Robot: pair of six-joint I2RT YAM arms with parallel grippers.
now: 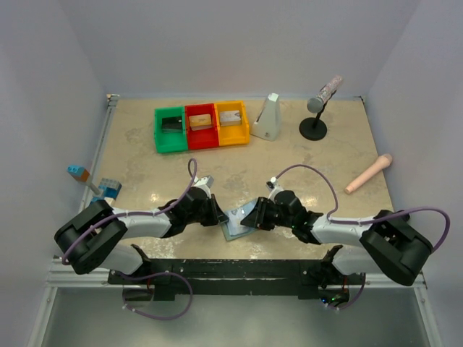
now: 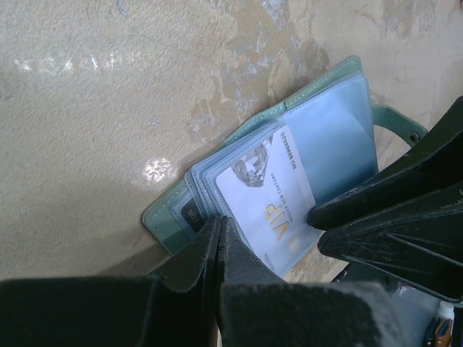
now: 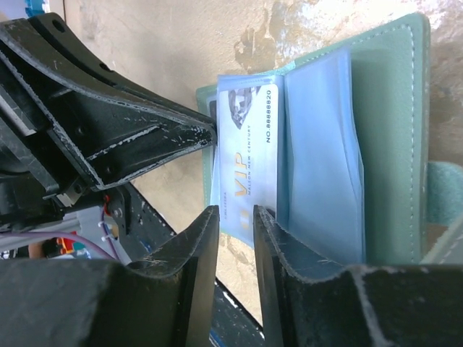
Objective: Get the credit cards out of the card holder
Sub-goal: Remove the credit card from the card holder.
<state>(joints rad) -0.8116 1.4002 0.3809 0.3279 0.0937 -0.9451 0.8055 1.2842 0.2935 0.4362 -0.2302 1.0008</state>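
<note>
The card holder (image 1: 235, 220) lies open on the table near the front edge, its pale blue pockets (image 2: 329, 134) facing up. A white credit card (image 2: 264, 191) marked VIP sticks halfway out of a pocket. A dark card (image 2: 192, 215) shows inside the leftmost pocket. My left gripper (image 2: 219, 220) is shut, its tips resting on the pocket stack beside the white card. My right gripper (image 3: 236, 213) is open by a narrow gap, its tips straddling the protruding end of the white card (image 3: 249, 144). In the top view both grippers meet over the holder.
Green (image 1: 171, 129), red (image 1: 200, 124) and yellow (image 1: 231, 121) bins stand at the back. A white wedge-shaped object (image 1: 268, 117), a microphone on a stand (image 1: 318, 108), a pink cylinder (image 1: 368, 173) and blue toy bricks (image 1: 98, 184) are around. A black rail (image 1: 231, 267) runs along the front edge.
</note>
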